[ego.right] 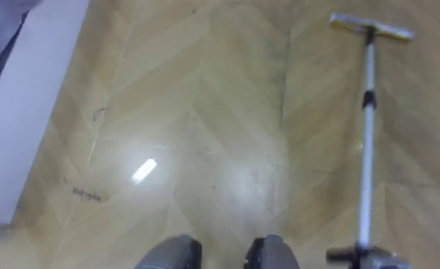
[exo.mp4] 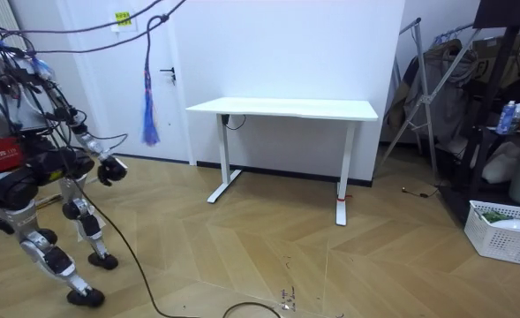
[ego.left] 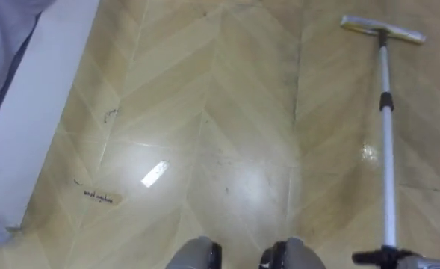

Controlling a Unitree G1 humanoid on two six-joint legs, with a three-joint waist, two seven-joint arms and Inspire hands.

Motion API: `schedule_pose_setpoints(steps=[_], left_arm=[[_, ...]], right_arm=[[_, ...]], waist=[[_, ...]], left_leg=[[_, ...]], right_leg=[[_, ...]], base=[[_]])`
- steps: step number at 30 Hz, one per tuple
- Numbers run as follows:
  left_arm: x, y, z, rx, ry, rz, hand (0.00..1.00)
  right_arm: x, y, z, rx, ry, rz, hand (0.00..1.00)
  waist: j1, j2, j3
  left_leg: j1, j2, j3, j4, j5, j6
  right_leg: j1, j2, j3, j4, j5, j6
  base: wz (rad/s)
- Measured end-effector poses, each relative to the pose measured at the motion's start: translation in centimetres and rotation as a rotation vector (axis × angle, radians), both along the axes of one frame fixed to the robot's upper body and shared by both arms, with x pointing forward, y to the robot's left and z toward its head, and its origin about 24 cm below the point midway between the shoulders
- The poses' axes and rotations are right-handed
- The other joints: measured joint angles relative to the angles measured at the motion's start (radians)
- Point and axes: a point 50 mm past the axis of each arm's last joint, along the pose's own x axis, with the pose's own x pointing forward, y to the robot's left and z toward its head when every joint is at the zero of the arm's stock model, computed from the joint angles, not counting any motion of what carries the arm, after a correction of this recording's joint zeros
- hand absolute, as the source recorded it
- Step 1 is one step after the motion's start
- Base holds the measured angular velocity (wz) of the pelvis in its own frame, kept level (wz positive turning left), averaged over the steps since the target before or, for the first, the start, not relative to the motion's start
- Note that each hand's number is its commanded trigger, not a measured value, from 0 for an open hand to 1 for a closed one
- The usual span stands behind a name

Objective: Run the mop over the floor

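The mop (ego.left: 387,149) rests its head on the floor (ego.left: 227,112), well right of a scribbled mark (ego.left: 101,197) too blurred to read. Also right of the mark, the right hand (ego.left: 369,258) meets the pole at the picture's edge, cut off; I cannot tell its grasp.

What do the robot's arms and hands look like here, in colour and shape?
In the room view the arms are dark jointed segments with silver-grey parts, and thin dark cables loop near the shoulders. A hand there is black and compact; which side it is, I cannot tell. In the left eye view the right hand looks black, with a grey wrist.
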Motion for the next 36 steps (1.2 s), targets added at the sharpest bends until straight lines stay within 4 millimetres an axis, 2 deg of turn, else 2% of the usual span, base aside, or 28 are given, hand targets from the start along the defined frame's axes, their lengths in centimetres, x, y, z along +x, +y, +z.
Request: schedule_pose_setpoints(steps=[1, 2, 3, 4, 5, 6, 7, 8, 9, 10, 11, 12, 13, 14, 15, 16, 17, 19, 20, 21, 23, 25, 27, 29, 31, 33, 35, 36], left_arm=[[-0.1, 0.0, 0.0, -0.008, 0.009, -0.013, 0.0], [-0.1, 0.0, 0.0, -0.023, 0.007, -0.034, 0.0], [0.1, -0.1, 0.0, -0.036, 0.001, -0.039, 0.0], [0.1, -0.3, 0.0, -0.061, -0.002, -0.039, 0.0], [0.1, -0.3, -0.1, -0.076, 0.0, -0.039, 0.0], [0.2, -0.5, -0.1, -0.086, -0.002, -0.04, 0.0], [0.4, -0.7, -0.1, -0.095, -0.01, -0.042, 0.0], [0.6, -0.8, -0.1, -0.093, -0.019, -0.04, 0.0], [0.9, -0.9, -0.1, -0.092, -0.027, -0.043, 0.0], [1.5, -0.9, 0.0, -0.089, -0.048, -0.047, 0.0], [2.1, -0.8, 0.1, -0.082, -0.081, -0.044, 0.0], [2.5, -0.8, 0.1, -0.079, -0.097, -0.041, 0.0], [3.1, -1.0, 0.2, -0.068, -0.122, -0.043, 0.0], [3.5, -1.2, 0.2, -0.063, -0.131, -0.039, 0.0], [3.4, -1.3, 0.1, -0.061, -0.131, -0.034, 0.0], [3.2, -1.2, 0.1, -0.051, -0.123, -0.031, 0.0], [3.0, -1.2, 0.1, -0.038, -0.113, -0.027, 0.0], [2.9, -1.3, 0.0, -0.037, -0.107, -0.02, 0.0], [2.7, -1.1, 0.0, -0.034, -0.099, -0.005, 0.0], [2.5, -0.9, 0.0, -0.031, -0.094, 0.009, 0.0], [2.1, -0.7, 0.0, -0.026, -0.077, 0.066, 0.0], [1.8, -0.6, 0.1, -0.031, -0.085, 0.075, 0.0], [1.6, -0.4, 0.2, -0.024, -0.083, 0.064, 0.0], [0.9, -0.2, 0.1, -0.018, -0.058, 0.061, 0.0], [0.6, -0.3, 0.1, -0.019, -0.049, 0.042, 0.0], [0.5, -0.3, 0.1, -0.026, -0.046, 0.039, 0.0], [0.5, -0.5, 0.1, -0.048, -0.039, 0.04, 0.0], [0.5, -0.6, 0.0, -0.05, -0.035, 0.041, 0.0]], right_arm=[[-0.1, 0.1, -0.2, 0.031, -0.021, -0.02, 1.0], [-1.1, 0.0, -0.6, 0.048, -0.008, -0.05, 1.0], [-1.7, 0.0, -1.0, 0.057, 0.003, -0.062, 1.0], [-3.5, -0.1, -1.8, 0.076, 0.032, -0.092, 1.0], [-5.9, -0.3, -2.7, 0.089, 0.079, -0.116, 1.0], [-7.3, -0.5, -3.1, 0.087, 0.11, -0.126, 1.0], [-10.0, -0.9, -3.7, 0.069, 0.189, -0.141, 1.0], [-12.6, -1.1, -4.2, 0.045, 0.274, -0.13, 1.0], [-14.2, -1.3, -4.4, 0.033, 0.317, -0.131, 1.0], [-17.1, -1.0, -4.8, 0.015, 0.404, -0.131, 1.0], [-18.9, -0.8, -5.0, 0.002, 0.459, -0.14, 1.0], [-19.6, -0.5, -5.1, 0.001, 0.475, -0.142, 1.0], [-20.0, 0.1, -5.4, -0.003, 0.489, -0.141, 1.0], [-19.7, 0.7, -5.7, -0.009, 0.492, -0.13, 1.0], [-19.6, 1.1, -5.8, -0.009, 0.493, -0.123, 1.0], [-18.9, 1.8, -6.0, -0.008, 0.489, -0.105, 1.0], [-18.1, 2.2, -6.2, -0.005, 0.48, -0.089, 1.0], [-17.1, 2.3, -6.1, -0.007, 0.469, -0.091, 1.0], [-16.3, 2.2, -6.0, -0.011, 0.464, -0.102, 1.0], [-15.6, 2.1, -5.9, -0.012, 0.453, -0.108, 1.0], [-11.5, 1.0, -4.7, -0.023, 0.375, -0.108, 1.0], [-7.9, -0.4, -3.1, -0.055, 0.28, -0.097, 1.0], [-5.5, -1.6, -1.8, -0.082, 0.197, -0.087, 1.0], [-2.8, -1.7, -0.5, -0.07, 0.105, -0.065, 1.0], [-2.5, -1.4, -0.5, -0.044, 0.08, -0.065, 1.0], [-3.3, -1.2, -1.1, -0.028, 0.093, -0.078, 1.0], [-5.9, -1.5, -2.1, -0.011, 0.13, -0.106, 1.0], [-6.8, -1.6, -2.4, -0.009, 0.147, -0.114, 1.0]], waist=[[0.001, -0.002, 0.0016], [0.002, -0.003, 0.0017], [0.002, -0.002, 0.0011], [0.001, 0.004, -0.0013], [-0.002, 0.003, -0.0062], [-0.003, 0.009, -0.0063], [-0.002, 0.013, -0.008], [-0.007, 0.015, -0.0093], [-0.012, 0.022, -0.0137], [-0.025, 0.039, -0.0249], [-0.032, 0.056, -0.0299], [-0.036, 0.064, -0.0314], [-0.04, 0.077, -0.0255], [-0.041, 0.09, -0.0216], [-0.04, 0.092, -0.0226], [-0.039, 0.09, -0.0226], [-0.044, 0.088, -0.0191], [-0.046, 0.09, -0.0208], [-0.042, 0.09, -0.0197], [-0.04, 0.086, -0.0178], [-0.023, 0.052, -0.0052], [-0.023, 0.033, -0.0021], [-0.002, 0.015, -0.0066], [0.02, -0.009, -0.0096], [0.02, -0.012, -0.0089], [0.019, -0.01, -0.0097], [0.021, 0.005, -0.0081], [0.02, 0.012, -0.0076]], left_leg=[[-0.033, 0.002, 0.004, -0.074, -0.028, 0.011], [-0.049, 0.0, 0.018, -0.214, -0.037, 0.01], [-0.05, -0.001, 0.027, -0.301, -0.033, 0.01], [-0.044, -0.002, 0.049, -0.442, 0.006, 0.026], [-0.024, -0.002, 0.072, -0.463, 0.022, 0.074], [-0.012, -0.003, 0.082, -0.463, 0.012, 0.096], [0.012, -0.006, 0.105, -0.458, -0.011, 0.128], [0.039, -0.02, 0.121, -0.451, -0.04, 0.138], [0.05, -0.026, 0.124, -0.447, -0.055, 0.142], [0.068, -0.035, 0.12, -0.438, -0.079, 0.147], [0.084, -0.046, 0.094, -0.44, -0.094, 0.145], [0.088, -0.052, 0.07, -0.44, -0.099, 0.14], [0.098, -0.06, 0.03, -0.446, -0.104, 0.13], [0.112, -0.061, -0.005, -0.457, -0.11, 0.118], [0.12, -0.06, -0.019, -0.461, -0.113, 0.112], [0.134, -0.068, -0.054, -0.466, -0.122, 0.096], [0.142, -0.079, -0.084, -0.46, -0.142, 0.077], [0.143, -0.073, -0.082, -0.422, -0.164, 0.054], [0.145, -0.067, -0.077, -0.382, -0.174, 0.037], [0.145, -0.064, -0.076, -0.362, -0.176, 0.034], [0.138, -0.049, -0.051, -0.296, -0.18, 0.026], [0.119, -0.038, -0.049, -0.255, -0.179, 0.024], [0.104, -0.027, -0.046, -0.22, -0.168, 0.004], [0.094, 0.002, -0.042, -0.219, -0.167, -0.009], [0.086, 0.005, -0.037, -0.301, -0.163, -0.01], [0.101, 0.014, -0.015, -0.351, -0.161, -0.004], [0.128, 0.019, 0.0, -0.382, -0.149, 0.019], [0.138, 0.019, 0.0, -0.384, -0.149, 0.02]], right_leg=[[0.033, 0.017, 0.005, -0.013, -0.012, 0.002], [0.069, 0.032, 0.009, -0.044, -0.025, 0.008], [0.086, 0.038, 0.011, -0.063, -0.028, 0.011], [0.121, 0.053, 0.019, -0.098, -0.037, 0.018], [0.145, 0.054, 0.042, -0.113, -0.055, 0.036], [0.153, 0.053, 0.052, -0.115, -0.06, 0.043], [0.155, 0.047, 0.08, -0.076, -0.052, 0.059], [0.14, 0.027, 0.094, 0.0, -0.029, 0.101], [0.13, 0.023, 0.095, 0.04, -0.009, 0.119], [0.106, 0.019, 0.105, 0.117, 0.054, 0.129], [0.062, 0.027, 0.124, 0.196, 0.115, 0.133], [0.036, 0.028, 0.131, 0.213, 0.115, 0.131], [-0.028, 0.038, 0.135, 0.209, 0.098, 0.123], [-0.085, 0.052, 0.135, 0.139, 0.094, 0.123], [-0.105, 0.057, 0.137, 0.082, 0.095, 0.122], [-0.121, 0.063, 0.139, -0.066, 0.106, 0.112], [-0.122, 0.069, 0.139, -0.16, 0.149, 0.105], [-0.1, 0.046, 0.092, -0.154, 0.184, 0.063], [-0.086, 0.034, 0.06, -0.125, 0.176, 0.037], [-0.08, 0.034, 0.054, -0.111, 0.166, 0.028], [-0.076, 0.021, 0.04, -0.051, 0.112, 0.006], [-0.078, 0.02, 0.027, -0.023, 0.085, -0.001], [-0.075, 0.027, 0.018, -0.012, 0.071, -0.01], [-0.054, 0.043, -0.003, -0.032, 0.075, -0.027], [-0.031, 0.056, -0.01, -0.06, 0.077, -0.029], [-0.01, 0.065, -0.01, -0.087, 0.08, -0.023], [0.026, 0.072, -0.009, -0.127, 0.089, -0.011], [0.039, 0.072, -0.01, -0.134, 0.09, -0.008]], base=[[0.91], [0.92], [0.78], [0.58], [0.54], [0.31], [0.0], [-0.06], [0.0], [0.0], [-0.06], [-0.39], [-0.7], [-0.81], [-0.9], [-0.73], [-0.54], [0.1], [0.33], [0.34], [0.3], [0.38], [0.25], [0.25], [0.49], [0.45], [0.25], [0.08]])
